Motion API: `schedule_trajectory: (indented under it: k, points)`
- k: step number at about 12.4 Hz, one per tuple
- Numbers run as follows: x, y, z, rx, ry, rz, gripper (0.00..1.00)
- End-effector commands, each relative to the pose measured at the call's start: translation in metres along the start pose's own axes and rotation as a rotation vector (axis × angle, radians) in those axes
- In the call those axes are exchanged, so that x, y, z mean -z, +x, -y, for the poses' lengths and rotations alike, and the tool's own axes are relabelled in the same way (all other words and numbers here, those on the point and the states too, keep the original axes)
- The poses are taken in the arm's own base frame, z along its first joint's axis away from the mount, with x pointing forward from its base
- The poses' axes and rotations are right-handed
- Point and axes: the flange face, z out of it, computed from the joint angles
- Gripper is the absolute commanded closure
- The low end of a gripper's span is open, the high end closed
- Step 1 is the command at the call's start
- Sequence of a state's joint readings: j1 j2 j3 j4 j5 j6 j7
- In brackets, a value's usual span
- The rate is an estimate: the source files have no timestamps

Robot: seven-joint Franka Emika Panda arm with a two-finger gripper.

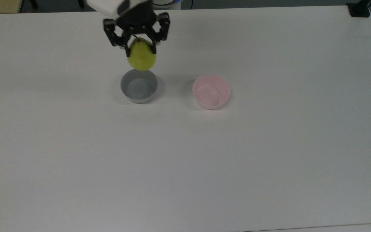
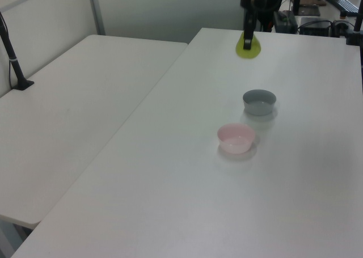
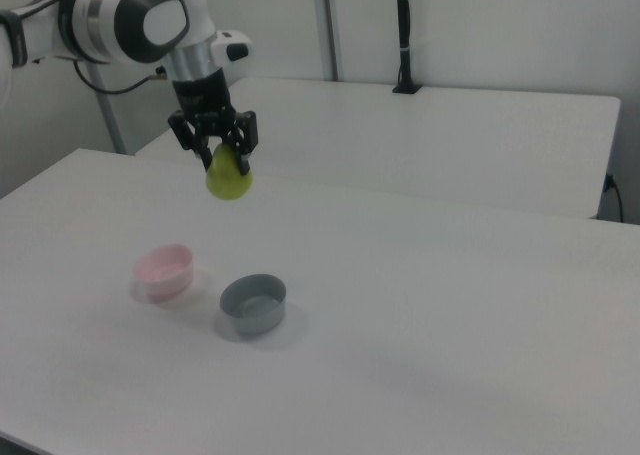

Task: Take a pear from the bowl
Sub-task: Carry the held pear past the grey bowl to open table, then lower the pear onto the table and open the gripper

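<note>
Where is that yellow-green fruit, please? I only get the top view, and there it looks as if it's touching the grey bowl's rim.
Observer: It isn't touching. In the right view the pear hangs in the air, well above the grey bowl.
Operator: So is it just floating?
Observer: No, the gripper is closed on its narrow top, and the right view shows the white arm behind it, which the top view crops.
Operator: And the pink bowl, is anything left in it?
Observer: From the side, the left view shows the pink bowl sitting flat on the table with nothing inside, apart from the grey one.
</note>
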State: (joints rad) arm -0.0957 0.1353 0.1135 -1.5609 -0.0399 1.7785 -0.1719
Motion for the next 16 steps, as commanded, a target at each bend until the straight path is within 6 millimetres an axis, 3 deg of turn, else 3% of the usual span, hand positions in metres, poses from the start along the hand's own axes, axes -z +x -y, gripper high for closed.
schedule_trajectory:
  k: [1,3,6,9,14,16]
  points:
    - [0.034,-0.013,-0.04,-0.055,0.009,0.007,1.0]
    - [0.033,-0.022,-0.068,-0.058,0.007,0.01,1.0]
    - [0.02,-0.047,-0.135,0.068,0.021,0.018,1.0]
    - [0.003,-0.057,-0.17,0.1,0.001,-0.005,1.0]
    - [-0.087,-0.061,-0.217,0.032,-0.039,-0.028,1.0]
    - [-0.121,-0.055,-0.224,0.025,-0.033,-0.009,1.0]
